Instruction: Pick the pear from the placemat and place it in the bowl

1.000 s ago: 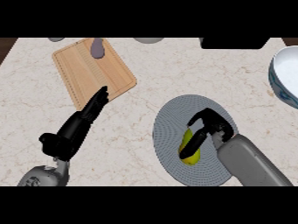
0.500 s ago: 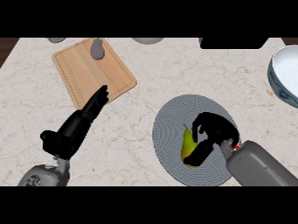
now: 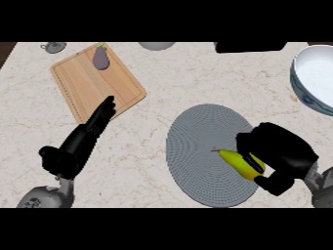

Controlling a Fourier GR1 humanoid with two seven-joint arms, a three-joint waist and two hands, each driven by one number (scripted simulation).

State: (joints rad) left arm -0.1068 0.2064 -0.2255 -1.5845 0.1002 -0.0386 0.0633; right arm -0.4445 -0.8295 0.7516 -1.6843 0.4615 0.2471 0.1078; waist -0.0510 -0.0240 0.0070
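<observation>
A yellow pear (image 3: 239,163) is held up over the round grey placemat (image 3: 197,146) at the lower right of the head view. My right hand (image 3: 279,154) curls round the pear's right end, with the stem end sticking out to the left. Part of the fruit is hidden under the fingers. The white bowl with a blue pattern (image 3: 323,78) stands at the right edge, well above the hand. My left hand (image 3: 79,144) rests open at the lower left, fingers pointing up toward the cutting board.
A wooden cutting board (image 3: 96,88) lies at the upper left with a purple eggplant (image 3: 99,56) on its far end. A pale dish (image 3: 157,45) and a dark object (image 3: 250,47) stand along the counter's back edge.
My right hand has closed round the pear, lifted it and carried it right, and the pear is now turned more sideways. The left hand has not moved.
</observation>
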